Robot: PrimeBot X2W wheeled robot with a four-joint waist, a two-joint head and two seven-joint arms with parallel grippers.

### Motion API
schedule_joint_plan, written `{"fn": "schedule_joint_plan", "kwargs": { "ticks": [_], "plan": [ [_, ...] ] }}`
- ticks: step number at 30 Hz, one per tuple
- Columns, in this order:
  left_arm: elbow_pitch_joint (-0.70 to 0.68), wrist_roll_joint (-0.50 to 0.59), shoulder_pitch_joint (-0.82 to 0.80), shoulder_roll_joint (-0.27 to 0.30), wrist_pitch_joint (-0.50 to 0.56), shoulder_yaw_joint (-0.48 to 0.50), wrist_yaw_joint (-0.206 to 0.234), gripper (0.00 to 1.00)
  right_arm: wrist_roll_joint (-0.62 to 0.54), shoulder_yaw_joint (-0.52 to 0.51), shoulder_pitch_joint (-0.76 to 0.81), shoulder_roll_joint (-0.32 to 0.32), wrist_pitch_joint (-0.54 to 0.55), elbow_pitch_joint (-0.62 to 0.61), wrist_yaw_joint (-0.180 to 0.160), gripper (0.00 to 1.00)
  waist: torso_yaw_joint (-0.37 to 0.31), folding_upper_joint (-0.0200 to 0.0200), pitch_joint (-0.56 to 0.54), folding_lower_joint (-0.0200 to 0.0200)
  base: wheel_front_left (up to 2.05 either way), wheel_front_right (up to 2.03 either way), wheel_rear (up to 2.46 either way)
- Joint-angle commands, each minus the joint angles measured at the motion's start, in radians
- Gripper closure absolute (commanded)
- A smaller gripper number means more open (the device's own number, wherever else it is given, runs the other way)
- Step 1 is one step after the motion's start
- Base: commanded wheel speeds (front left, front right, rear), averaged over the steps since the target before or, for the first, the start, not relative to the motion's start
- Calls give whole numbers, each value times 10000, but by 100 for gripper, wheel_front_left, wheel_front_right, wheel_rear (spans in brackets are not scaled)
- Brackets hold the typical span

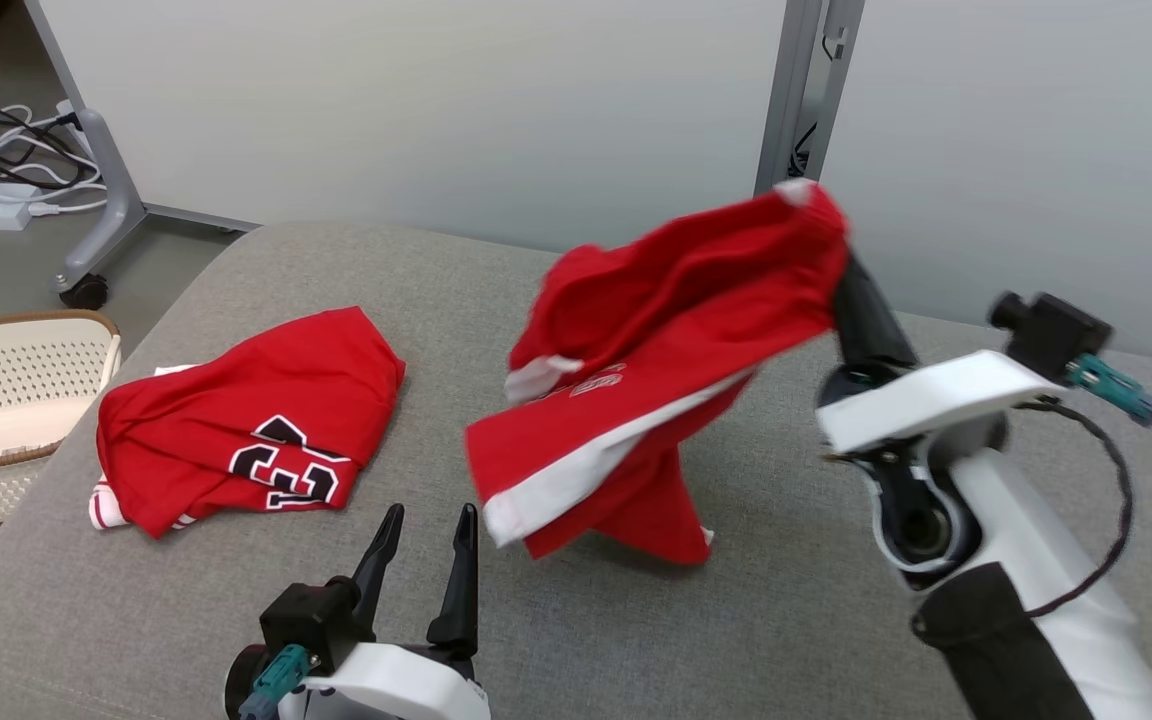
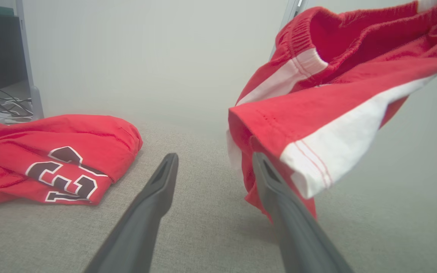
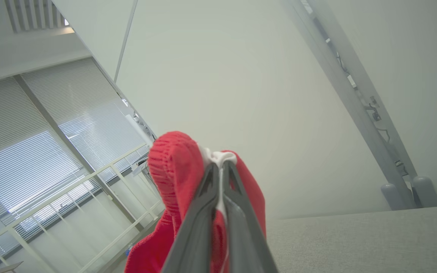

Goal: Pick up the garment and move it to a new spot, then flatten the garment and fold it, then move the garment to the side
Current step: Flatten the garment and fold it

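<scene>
right gripper [image 3: 221, 167]: clamped on shorts [image 1: 656, 330] top edge, cloth hanging below it | left gripper [image 1: 431, 512]: open, hem just beside it | handling: likely light, limp; take hem corner

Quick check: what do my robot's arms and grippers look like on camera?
The left gripper and right gripper each have two long, tapering dark grey fingers on a glossy white wrist shell, with a black camera block and teal plug. A thin black cable loops beside the white right forearm, which has a black band.
</scene>
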Motion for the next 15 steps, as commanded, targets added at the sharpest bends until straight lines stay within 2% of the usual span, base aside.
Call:
{"fn": "schedule_joint_plan", "kwargs": {
  "ticks": [1, 2, 3, 9, 15],
  "plan": [
    [-63, 23, -66, 30, -31, 30, 60, 0, 38, -784, 137, -104, -27, 1093, 7, 100, 20, 0, 37, 0, 0, 0, 0],
    [-74, 43, -61, 31, -31, 34, 70, 0, 2, -1173, 171, -177, -27, 1702, 7, 100, 28, 0, 62, 0, 0, 0, 0],
    [-74, 43, -61, 31, -31, 34, 70, 0, 2, -1173, 171, -177, -27, 1702, 7, 100, 28, 0, 62, 0, 0, 0, 0],
    [-76, 166, -67, 28, -31, 43, 59, 0, -432, -2907, 389, -653, -29, 5078, 15, 100, -72, 0, 255, 0, 0, 0, 0],
    [-109, 250, -169, 30, -31, 138, 75, 0, -761, -4003, 865, -946, -29, 6465, 14, 100, -434, 0, 441, 0, 0, 0, 0]
  ]
}}
